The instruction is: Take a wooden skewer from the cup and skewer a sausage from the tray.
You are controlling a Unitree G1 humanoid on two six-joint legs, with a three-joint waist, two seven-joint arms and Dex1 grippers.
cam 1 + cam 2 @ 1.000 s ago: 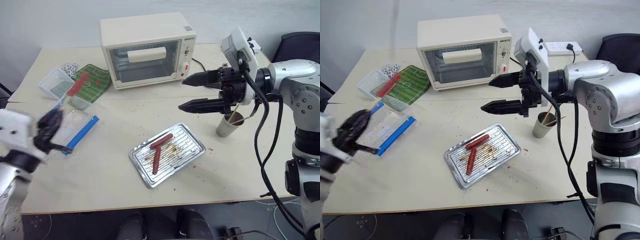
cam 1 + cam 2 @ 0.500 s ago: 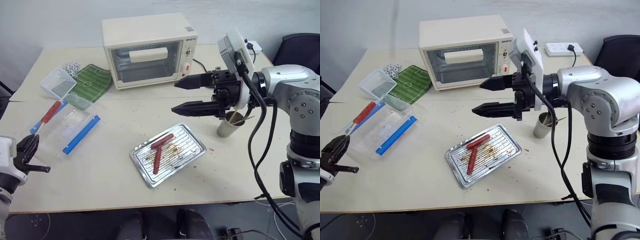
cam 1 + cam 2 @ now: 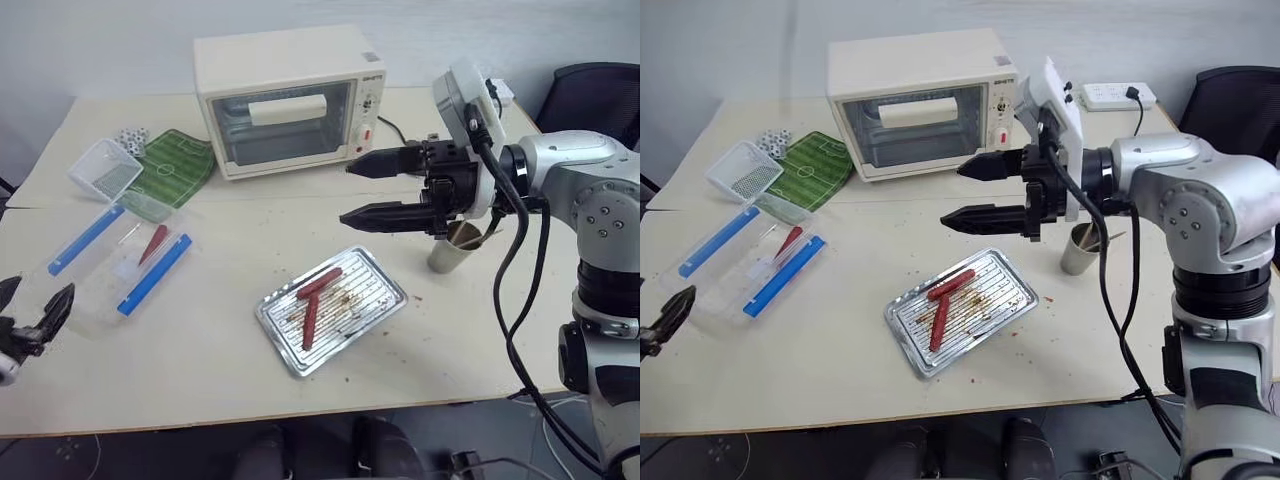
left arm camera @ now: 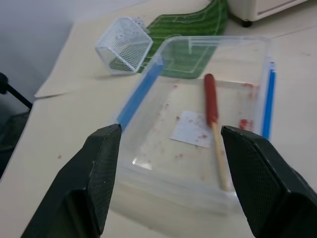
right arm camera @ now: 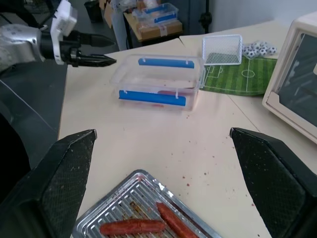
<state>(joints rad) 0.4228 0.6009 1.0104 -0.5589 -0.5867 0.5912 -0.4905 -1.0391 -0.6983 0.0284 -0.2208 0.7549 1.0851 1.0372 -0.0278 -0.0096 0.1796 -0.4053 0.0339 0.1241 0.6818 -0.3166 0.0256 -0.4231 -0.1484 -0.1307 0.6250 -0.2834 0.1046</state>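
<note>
Both tools are empty, so a fresh skewering round looks about to begin. The right tool [image 3: 372,189] hangs above the table [image 3: 450,330] between the toaster oven [image 3: 285,92] and the silver tray [image 3: 332,309], its two black fingers spread wide and aimed sideways, away from the cup. The left tool [image 3: 38,312] sits at the table's near left edge with its fingers parted, facing the clear plastic box with blue clips [image 4: 198,124], where a sausage already on a stick [image 4: 213,114] lies.

The likely trouble is at the cup [image 3: 452,248], a small beige-grey paper cup just behind the right wrist. The arm must swing back toward it, and a wide-spread tool or its trailing cable could tip so light a cup. The wooden skewers [image 3: 478,238] are thin pale sticks leaning inside, partly hidden by the arm; their number cannot be told, and a pinch may close on several or on none.

On the ribbed, grease-specked tray two slim reddish-brown sausages [image 3: 314,297] lie touching in a rough T. Being round and smooth, one may roll when the point presses it.
</note>
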